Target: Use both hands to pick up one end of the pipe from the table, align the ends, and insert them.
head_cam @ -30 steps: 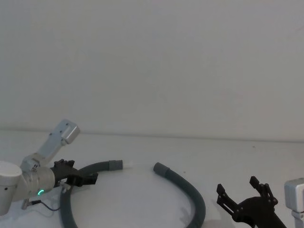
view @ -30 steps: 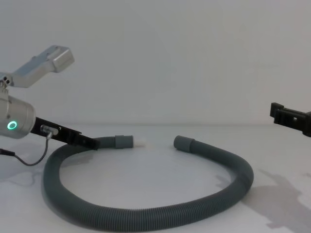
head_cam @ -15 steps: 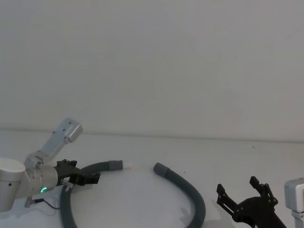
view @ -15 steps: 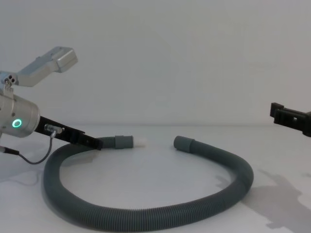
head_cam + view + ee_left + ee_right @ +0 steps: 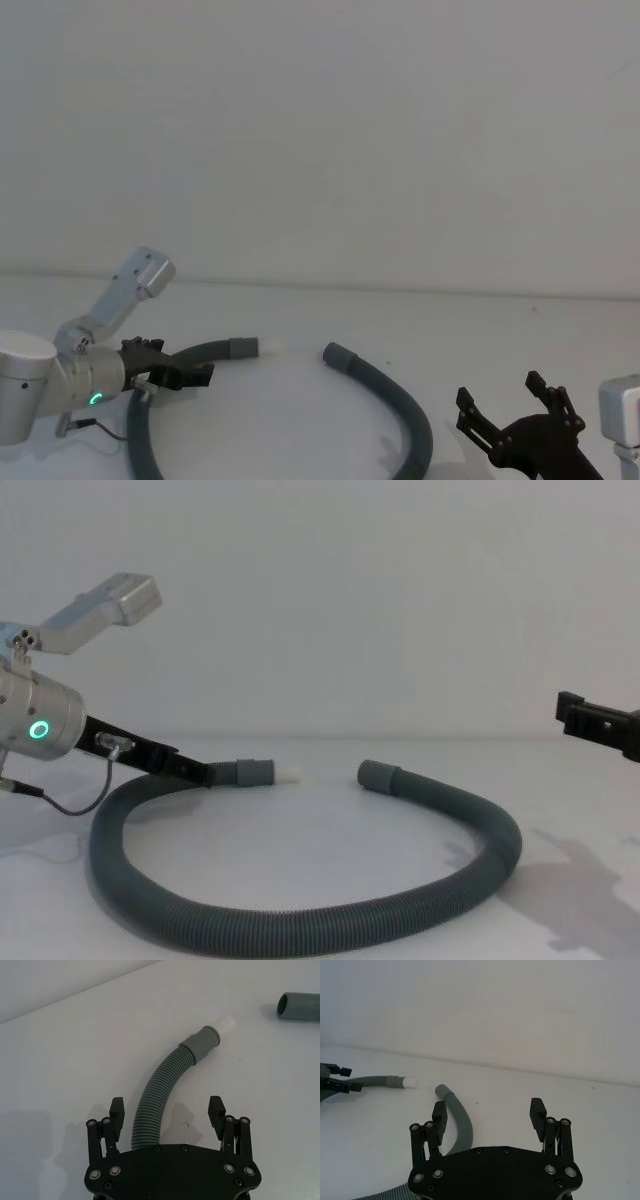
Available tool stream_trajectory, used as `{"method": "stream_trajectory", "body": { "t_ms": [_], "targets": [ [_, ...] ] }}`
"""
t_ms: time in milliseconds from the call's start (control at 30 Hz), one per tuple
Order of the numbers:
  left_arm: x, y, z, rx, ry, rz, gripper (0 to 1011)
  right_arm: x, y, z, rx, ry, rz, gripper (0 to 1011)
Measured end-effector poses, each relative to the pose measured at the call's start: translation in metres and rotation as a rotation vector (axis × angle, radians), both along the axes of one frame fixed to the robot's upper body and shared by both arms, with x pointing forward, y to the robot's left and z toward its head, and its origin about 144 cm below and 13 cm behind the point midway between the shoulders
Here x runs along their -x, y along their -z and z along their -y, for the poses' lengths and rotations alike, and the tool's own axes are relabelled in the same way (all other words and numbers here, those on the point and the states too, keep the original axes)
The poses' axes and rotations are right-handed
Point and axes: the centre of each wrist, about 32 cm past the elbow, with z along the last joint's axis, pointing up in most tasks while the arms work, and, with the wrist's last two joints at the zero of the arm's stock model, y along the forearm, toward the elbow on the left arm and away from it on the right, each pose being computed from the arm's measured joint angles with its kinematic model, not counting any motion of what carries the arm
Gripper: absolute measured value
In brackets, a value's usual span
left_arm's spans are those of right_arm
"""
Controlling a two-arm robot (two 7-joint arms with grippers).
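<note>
Broadly, from the head view the corrugated pipe [image 5: 400, 400] lies on the white table [image 5: 300, 420], its white-tipped cuff [image 5: 243, 346] and plain hollow cuff [image 5: 338, 354] apart and facing each other. The left gripper [image 5: 188, 372] sits low over the hose just behind the tipped cuff, and the right gripper [image 5: 498, 388] hovers at the lower right, near the pipe's bend. From the left wrist view, the left gripper's jaws stand wide apart astride the corrugated run, not closed on it. From the right wrist view, the right gripper's jaws are spread wide and empty above the table. From the chest view, the pipe forms a loop flat on the table, a thin black cable [image 5: 75, 805] droops from the left arm beside it, the right gripper juts in from the right edge, and a plain pale wall [image 5: 350, 600] closes the room behind.
</note>
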Motion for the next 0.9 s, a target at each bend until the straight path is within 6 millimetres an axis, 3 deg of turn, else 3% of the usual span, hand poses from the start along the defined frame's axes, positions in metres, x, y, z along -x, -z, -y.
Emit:
{"method": "stream_trajectory", "body": {
  "t_ms": [900],
  "targets": [
    [0.0054, -0.0060, 0.0031, -0.024, -0.046, -0.009, 1002, 0.0000, 0.0000, 0.0000, 0.000, 0.000, 0.000, 1007]
  ]
}}
